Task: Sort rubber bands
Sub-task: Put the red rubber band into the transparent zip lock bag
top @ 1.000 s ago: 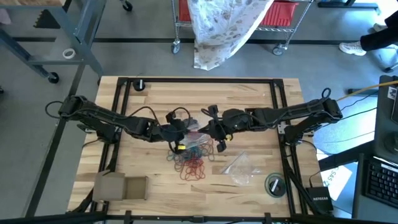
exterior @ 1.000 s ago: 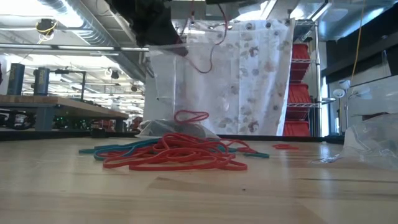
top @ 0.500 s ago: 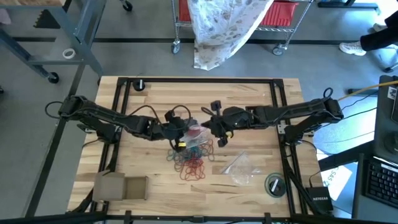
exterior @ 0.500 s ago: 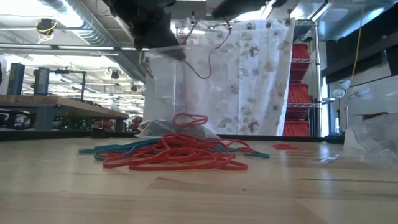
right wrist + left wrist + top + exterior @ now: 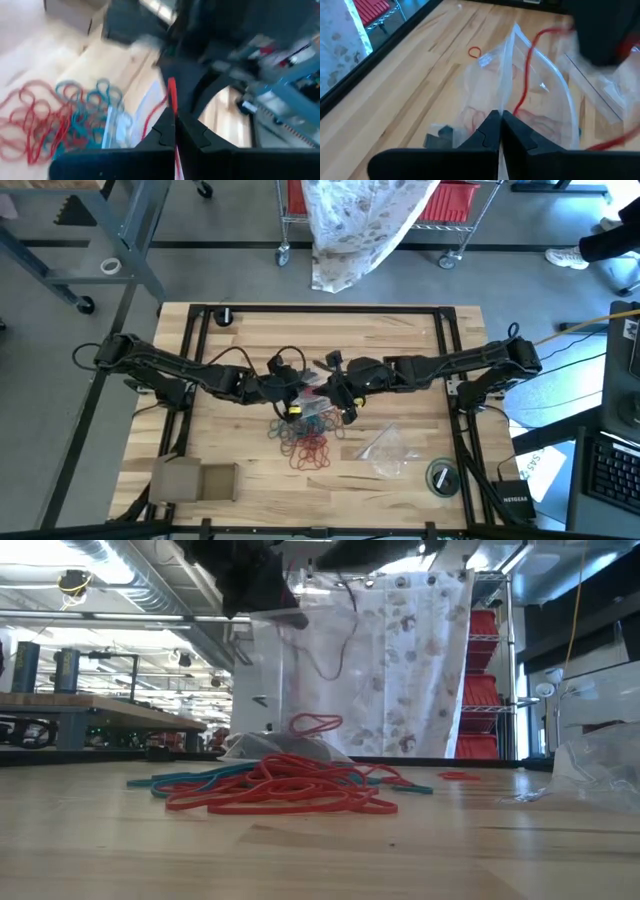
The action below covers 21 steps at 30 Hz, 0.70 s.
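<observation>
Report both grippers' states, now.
Left gripper: shut on the clear bag.
Right gripper: shut on a red band.

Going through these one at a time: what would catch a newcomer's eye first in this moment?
Probably the tangle of red and teal rubber bands heaped on the wooden table near its middle. Just above it both arms meet: the left gripper is shut on the edge of a clear plastic bag, holding it up, while the right gripper is shut on a single red band dangling at the bag's mouth.
</observation>
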Each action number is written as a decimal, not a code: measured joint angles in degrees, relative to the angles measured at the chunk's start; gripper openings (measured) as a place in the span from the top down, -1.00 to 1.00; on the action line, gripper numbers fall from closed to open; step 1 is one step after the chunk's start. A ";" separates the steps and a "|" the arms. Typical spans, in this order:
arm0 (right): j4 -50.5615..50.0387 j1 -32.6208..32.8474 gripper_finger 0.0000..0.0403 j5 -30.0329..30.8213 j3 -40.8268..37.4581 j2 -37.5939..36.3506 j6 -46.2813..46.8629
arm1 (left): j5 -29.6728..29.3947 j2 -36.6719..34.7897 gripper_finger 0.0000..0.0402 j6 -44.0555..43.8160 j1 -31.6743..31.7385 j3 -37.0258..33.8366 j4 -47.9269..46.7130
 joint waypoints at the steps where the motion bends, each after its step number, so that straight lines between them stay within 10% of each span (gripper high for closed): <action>1: -0.82 -0.01 1.00 0.04 -0.07 0.23 0.36 | -0.01 -0.06 1.00 -0.01 -0.04 0.00 -0.13; 11: -1.53 0.11 0.94 7.55 -0.06 0.25 7.94 | -0.11 -2.78 1.00 -1.07 -0.05 -0.02 -1.02; 21: -14.22 1.80 0.28 4.22 5.16 -4.21 16.11 | -0.76 -2.78 1.00 -1.91 0.06 -0.02 -2.51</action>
